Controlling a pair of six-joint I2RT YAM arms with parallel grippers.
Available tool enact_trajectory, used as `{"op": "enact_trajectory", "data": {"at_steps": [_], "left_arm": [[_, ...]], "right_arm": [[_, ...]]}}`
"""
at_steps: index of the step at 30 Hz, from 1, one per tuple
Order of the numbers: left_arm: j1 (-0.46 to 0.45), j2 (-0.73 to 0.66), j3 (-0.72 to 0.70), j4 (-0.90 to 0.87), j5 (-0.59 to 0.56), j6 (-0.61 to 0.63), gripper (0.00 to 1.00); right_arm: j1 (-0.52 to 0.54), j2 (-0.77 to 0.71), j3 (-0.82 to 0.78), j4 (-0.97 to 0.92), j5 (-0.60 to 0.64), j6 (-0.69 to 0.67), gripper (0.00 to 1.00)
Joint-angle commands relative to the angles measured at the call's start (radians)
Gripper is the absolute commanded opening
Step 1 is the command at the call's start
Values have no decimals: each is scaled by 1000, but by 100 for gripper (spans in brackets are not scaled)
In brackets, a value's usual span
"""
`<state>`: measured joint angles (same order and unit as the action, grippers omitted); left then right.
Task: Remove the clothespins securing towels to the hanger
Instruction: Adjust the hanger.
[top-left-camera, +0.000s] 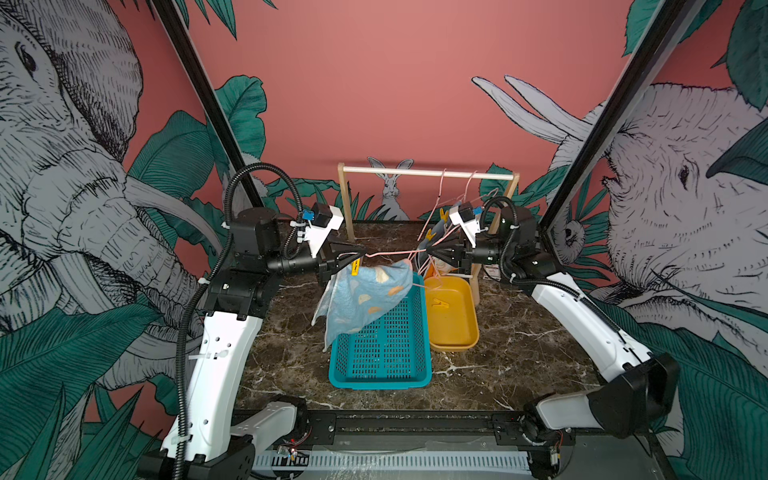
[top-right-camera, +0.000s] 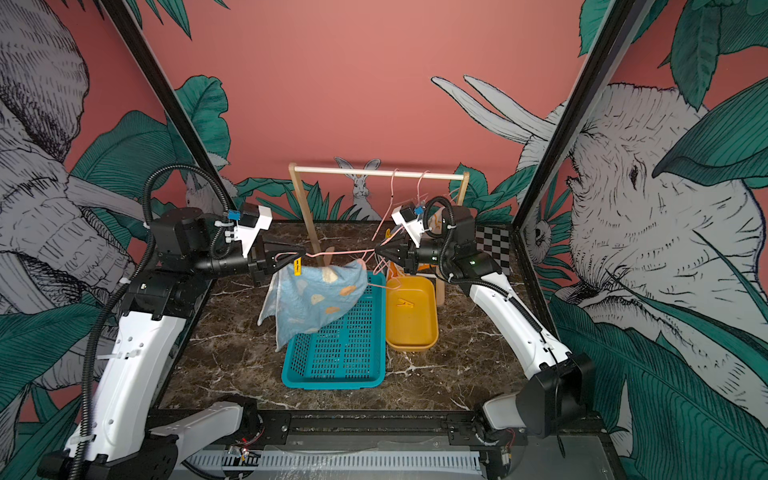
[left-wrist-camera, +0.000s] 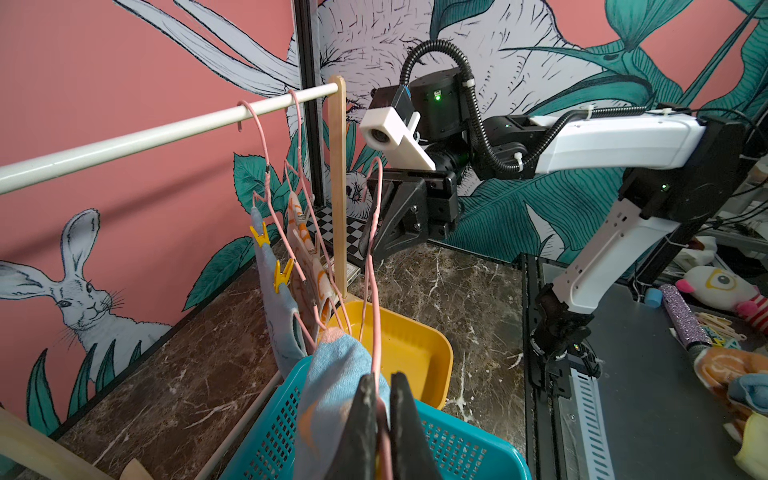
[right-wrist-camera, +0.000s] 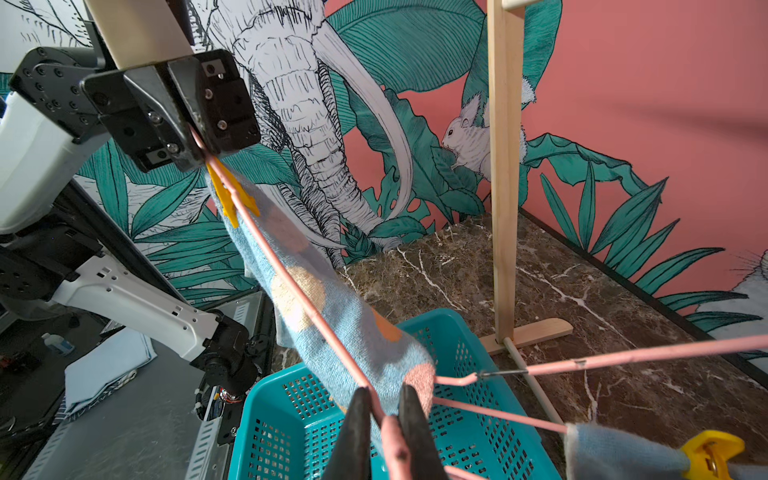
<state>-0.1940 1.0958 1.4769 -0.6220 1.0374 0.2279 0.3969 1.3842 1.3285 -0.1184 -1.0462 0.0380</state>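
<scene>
Hanger level above the teal basket in both top views, long axis side to side. Left tool and right tool clamped on opposite ends, forearms horizontal, facing each other. Towel draped below; yellow clothespin by the left tool, pointing down toward the basket. Left wrist: pads pinched on the hanger. Right wrist: pads tight on it too, above the basket.

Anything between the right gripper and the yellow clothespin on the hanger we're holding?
Yes. The light blue towel hangs along the hanger from the right gripper toward the clothespin, which sits right beside the left gripper. Both grippers are shut on the hanger.
</scene>
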Motion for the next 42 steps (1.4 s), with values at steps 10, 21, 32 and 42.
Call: {"op": "enact_trajectory", "data": {"at_steps": [10, 21, 32, 42], "left_arm": [[-1, -49, -26, 3, 3, 11, 50], [-1, -92, -30, -59, -68, 53, 74], [-1, -168, -6, -410, -308, 213, 74], [-1, -171, -114, -322, -312, 154, 67]], "right_arm": [[18, -85, 29, -152, 101, -121, 0], [20, -106, 40, -216, 197, -134, 0], [20, -114, 86, -278, 233, -133, 0], [29, -97, 95, -312, 252, -138, 0]]}}
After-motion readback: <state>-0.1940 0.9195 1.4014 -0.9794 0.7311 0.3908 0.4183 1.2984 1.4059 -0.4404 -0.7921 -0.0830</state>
